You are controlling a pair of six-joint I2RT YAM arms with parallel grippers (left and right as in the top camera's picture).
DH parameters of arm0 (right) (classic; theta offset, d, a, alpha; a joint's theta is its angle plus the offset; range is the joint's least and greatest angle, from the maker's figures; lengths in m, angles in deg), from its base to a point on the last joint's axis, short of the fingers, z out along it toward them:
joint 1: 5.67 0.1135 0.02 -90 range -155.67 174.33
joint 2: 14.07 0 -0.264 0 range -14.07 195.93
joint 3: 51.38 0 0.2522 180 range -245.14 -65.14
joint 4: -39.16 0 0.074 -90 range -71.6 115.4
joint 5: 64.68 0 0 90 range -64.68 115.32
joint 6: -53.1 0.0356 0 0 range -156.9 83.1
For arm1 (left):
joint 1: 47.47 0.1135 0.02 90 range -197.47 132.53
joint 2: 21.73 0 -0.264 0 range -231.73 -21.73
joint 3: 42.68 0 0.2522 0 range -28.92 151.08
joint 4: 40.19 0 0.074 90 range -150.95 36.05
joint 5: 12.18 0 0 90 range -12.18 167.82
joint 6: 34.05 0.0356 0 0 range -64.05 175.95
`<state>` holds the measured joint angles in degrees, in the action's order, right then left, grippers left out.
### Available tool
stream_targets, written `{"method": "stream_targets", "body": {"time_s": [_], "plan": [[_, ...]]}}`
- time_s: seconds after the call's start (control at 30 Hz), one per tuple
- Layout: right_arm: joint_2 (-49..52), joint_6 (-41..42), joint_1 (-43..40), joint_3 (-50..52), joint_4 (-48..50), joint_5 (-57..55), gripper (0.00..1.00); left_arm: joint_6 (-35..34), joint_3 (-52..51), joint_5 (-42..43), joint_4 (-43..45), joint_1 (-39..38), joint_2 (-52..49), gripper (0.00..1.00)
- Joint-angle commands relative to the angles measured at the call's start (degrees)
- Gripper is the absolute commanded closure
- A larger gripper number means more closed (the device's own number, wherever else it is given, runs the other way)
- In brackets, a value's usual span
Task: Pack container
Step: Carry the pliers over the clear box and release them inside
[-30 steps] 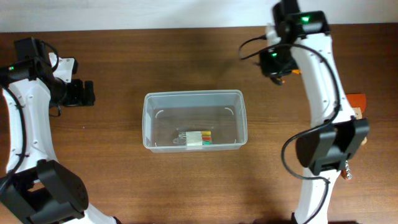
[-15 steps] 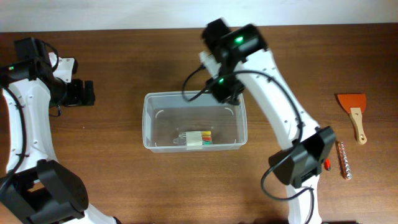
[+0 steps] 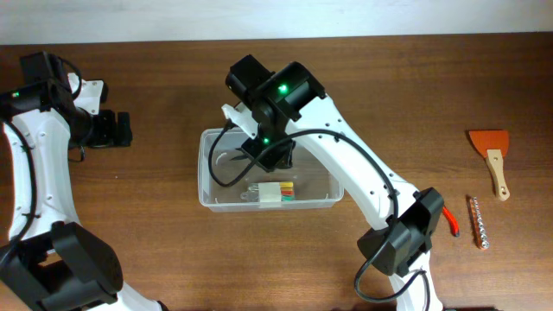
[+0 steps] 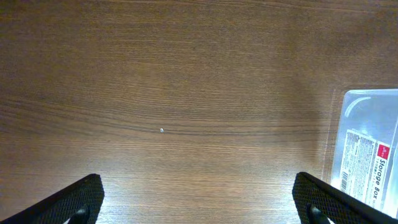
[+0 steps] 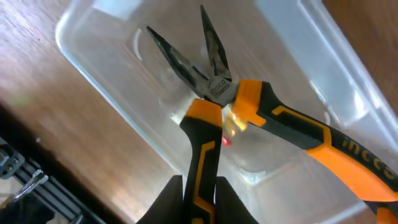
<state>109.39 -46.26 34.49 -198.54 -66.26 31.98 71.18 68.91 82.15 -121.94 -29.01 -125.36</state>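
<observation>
Brown wood table (image 3: 173, 250), with the clear container (image 3: 205, 195) sitting mid-table. The right gripper (image 5: 199, 190) is over its middle, pinched narrow on one orange-black handle of the long-nose pliers (image 5: 214, 92) (tips spread apart). The left gripper (image 4: 199, 199) sits out left, jaws wide, holding nothing.

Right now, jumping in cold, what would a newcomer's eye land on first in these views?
The right hand hangs over the middle of the clear container at table centre, clamped on one handle of orange-and-black long-nose pliers whose spread tips point down into it. Inside, against the near wall, lies a small case of coloured bits.
</observation>
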Motion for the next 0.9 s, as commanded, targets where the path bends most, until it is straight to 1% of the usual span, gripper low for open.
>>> {"method": "stream_targets", "body": {"time_s": [0.0,0.2,0.33,0.43,0.53,0.77,0.8,0.87], "plan": [[-1.18,-3.15,-0.15,2.32,1.73,1.14,0.85,-0.59,-0.28,0.83,-0.17,0.46,-0.5,0.01],[-1.16,-5.44,-0.15,11.04,7.56,1.4,0.84,-0.59,-0.28,0.83,-0.13,0.46,-0.5,0.01],[-1.16,-6.75,-0.15,14.97,10.82,1.4,0.84,-0.59,-0.28,0.81,-0.13,0.46,-0.5,0.01],[-1.16,-6.91,-0.15,17.33,13.25,1.53,0.77,-0.59,-0.28,0.81,-0.13,0.46,-0.5,0.01],[-1.16,-6.88,-0.15,19.1,14.91,1.57,0.75,-0.59,-0.28,0.81,-0.15,0.46,-0.5,0.01],[-1.16,-6.67,-0.15,18.78,16.52,1.55,0.74,-0.59,-0.28,0.81,-0.15,0.46,-0.5,0.01],[-1.18,-6.36,-0.15,18.27,16.35,1.53,0.73,-0.59,-0.28,0.81,-0.17,0.46,-0.5,0.01],[-1.27,-6.23,-0.24,16.13,14.84,1.31,0.69,-0.59,-0.28,0.81,-0.17,0.46,-0.5,0.01]]}}
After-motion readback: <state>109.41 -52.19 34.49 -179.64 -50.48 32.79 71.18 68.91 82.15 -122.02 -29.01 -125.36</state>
